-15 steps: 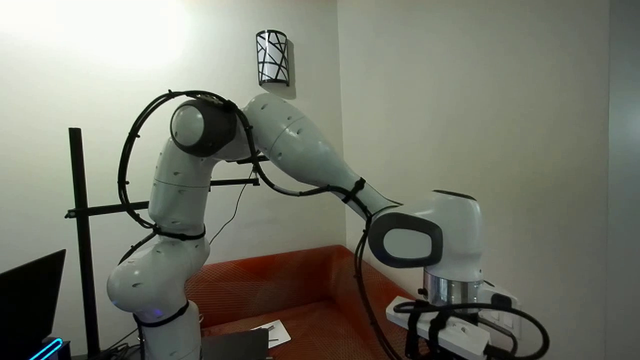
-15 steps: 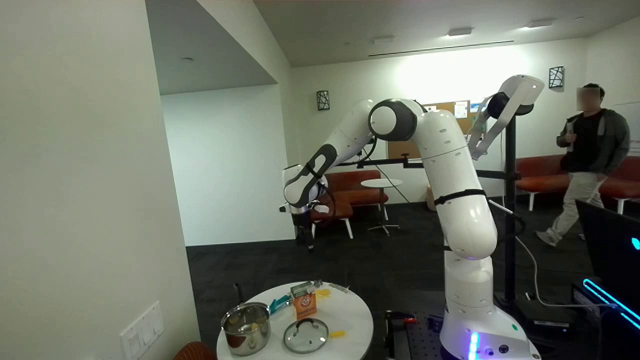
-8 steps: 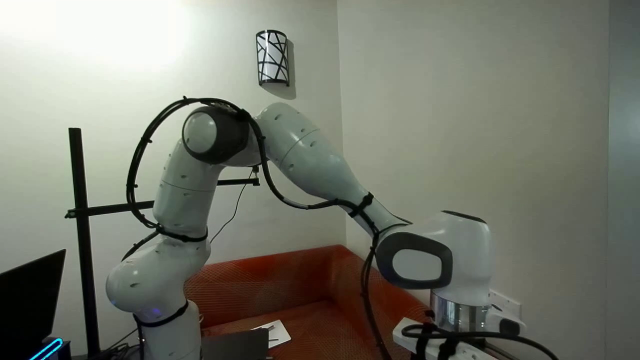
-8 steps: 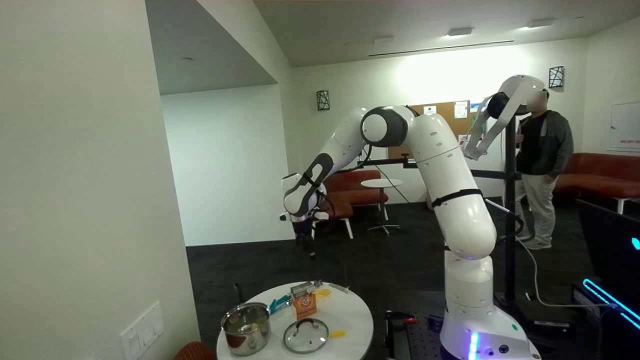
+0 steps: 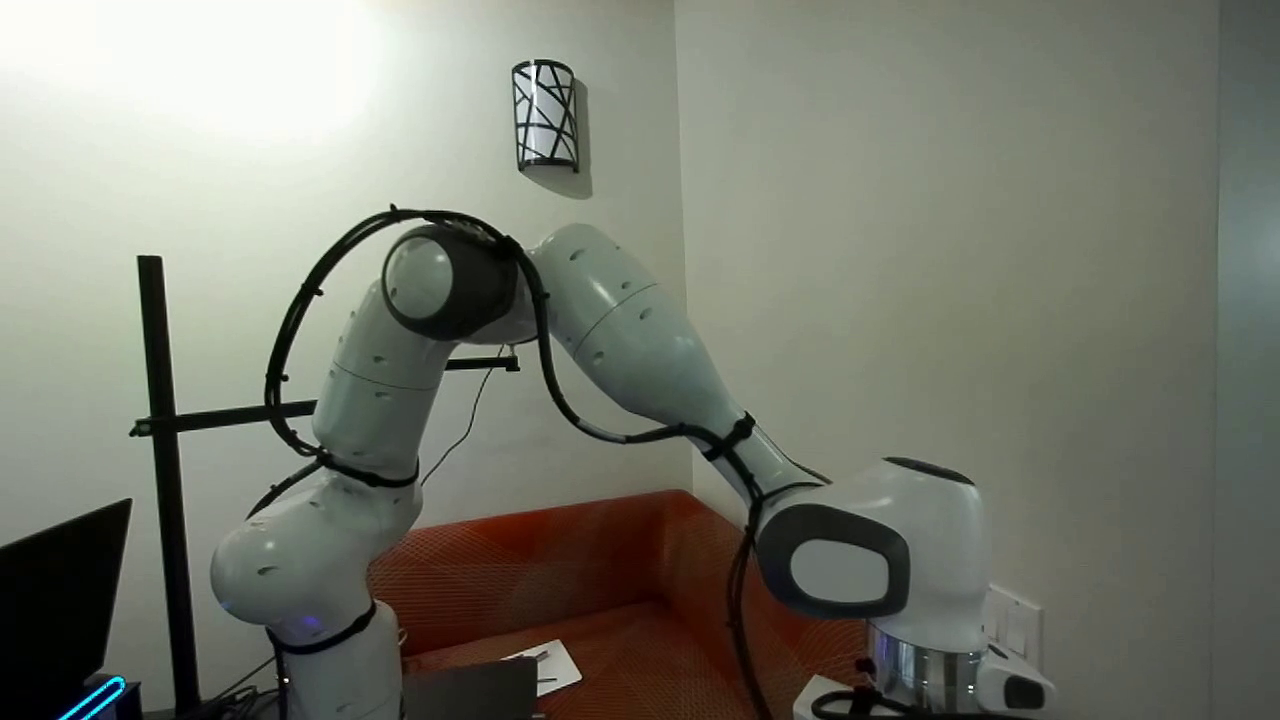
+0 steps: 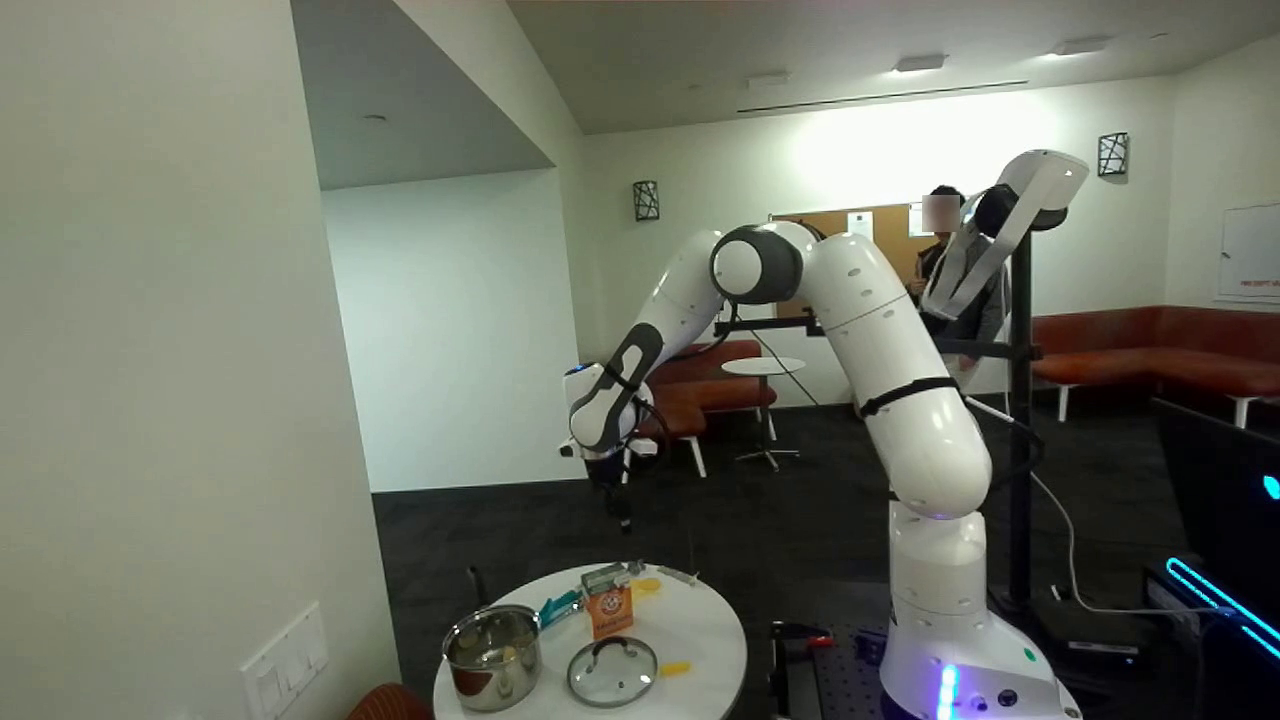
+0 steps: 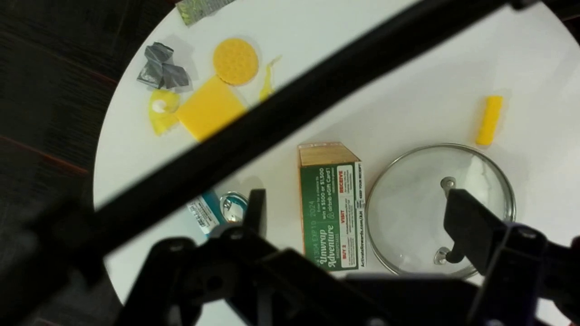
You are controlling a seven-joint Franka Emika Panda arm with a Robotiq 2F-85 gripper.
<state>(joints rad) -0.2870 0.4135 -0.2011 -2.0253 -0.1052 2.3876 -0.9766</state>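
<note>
The gripper [image 7: 358, 201] is hanging over the box [image 7: 331, 213], and its fingers [image 7: 469, 226] are standing wide apart, one showing on each side of the box in the wrist view. In an exterior view the arm [image 6: 870, 340] is reaching out above the round white table [image 6: 705, 635], the fingertips hovering apart from the box, which is sitting there with an orange face showing. Right beside the box the glass lid [image 7: 408, 199] is lying flat, handle up; whether the two are touching, I cannot tell. A short yellow stick [image 7: 489, 120] is lying near the lid's rim, up and to the right of the box in the wrist view. Left of the box there, a blue thing [image 7: 213, 208] with a white label is peeking out. Up and to the left of the box, a yellow square [image 7: 213, 106] and a yellow disk [image 7: 235, 61] are lying just beside each other. A dark strip [image 7: 294, 108] is cutting across between square and box. In an exterior view the shiny pot [image 6: 510, 682] is standing left of the box, and well behind the box a red couch [image 6: 705, 392] is showing.
</note>
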